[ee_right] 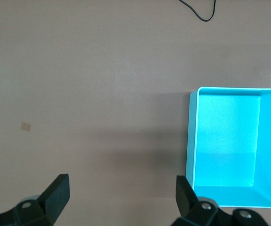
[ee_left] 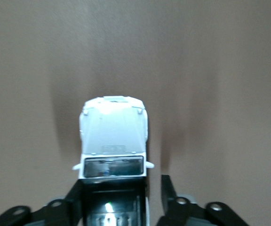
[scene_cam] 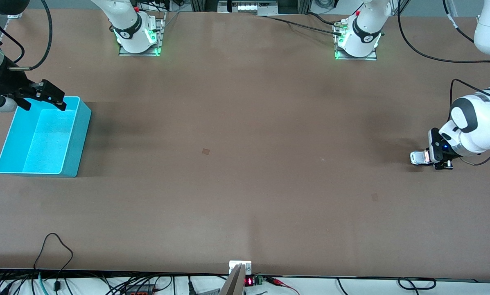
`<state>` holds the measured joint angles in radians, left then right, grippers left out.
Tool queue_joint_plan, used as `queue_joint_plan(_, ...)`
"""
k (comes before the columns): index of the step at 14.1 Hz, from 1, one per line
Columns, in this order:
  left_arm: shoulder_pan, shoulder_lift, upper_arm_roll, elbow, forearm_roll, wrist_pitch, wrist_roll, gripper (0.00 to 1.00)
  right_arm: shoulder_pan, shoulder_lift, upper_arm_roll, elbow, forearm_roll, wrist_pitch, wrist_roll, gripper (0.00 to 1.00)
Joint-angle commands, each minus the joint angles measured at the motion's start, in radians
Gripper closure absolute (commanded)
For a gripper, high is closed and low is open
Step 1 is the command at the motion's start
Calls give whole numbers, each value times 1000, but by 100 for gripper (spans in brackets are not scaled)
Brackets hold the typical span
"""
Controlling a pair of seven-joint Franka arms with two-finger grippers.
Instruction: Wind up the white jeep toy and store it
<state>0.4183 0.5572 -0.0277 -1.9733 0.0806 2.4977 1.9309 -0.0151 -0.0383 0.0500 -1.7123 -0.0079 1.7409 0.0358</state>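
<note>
The white jeep toy (scene_cam: 418,157) stands on its wheels on the table toward the left arm's end. My left gripper (scene_cam: 432,156) is low at its rear. In the left wrist view the white jeep toy (ee_left: 113,132) has its black rear between the fingers of my left gripper (ee_left: 121,184). One finger lies along the toy's side and the other stands off it with a gap, so the gripper is open. My right gripper (scene_cam: 44,98) hangs open and empty over the cyan bin (scene_cam: 79,135), at the rim farther from the front camera. The right wrist view shows my right gripper (ee_right: 122,181) and the empty cyan bin (ee_right: 229,88).
Two small tan marks (scene_cam: 206,151) (scene_cam: 374,197) lie on the brown table. The arm bases (scene_cam: 137,35) (scene_cam: 357,41) stand along the edge farthest from the front camera. Cables (scene_cam: 54,250) run along the nearest edge.
</note>
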Motion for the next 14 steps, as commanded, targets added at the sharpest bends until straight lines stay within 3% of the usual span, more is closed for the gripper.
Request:
queue_joint_plan(1, 10, -9, -6, 30, 16, -42, 19, 0, -9, -14, 4, 0, 14, -15, -16, 0)
queue_joint_plan(7, -1, -128, -40, 66, 19, -271, -113, 0, -11, -14, 4, 0, 14, -17, -16, 0)
queue_joint_plan(10, -4, -132, -83, 151, 22, -409, -190, 0, -11, -14, 4, 0, 14, -17, -16, 0)
queue_joint_plan(14, -61, -132, -90, 292, 22, -623, -366, 0, -11, -14, 4, 0, 14, -17, -16, 0)
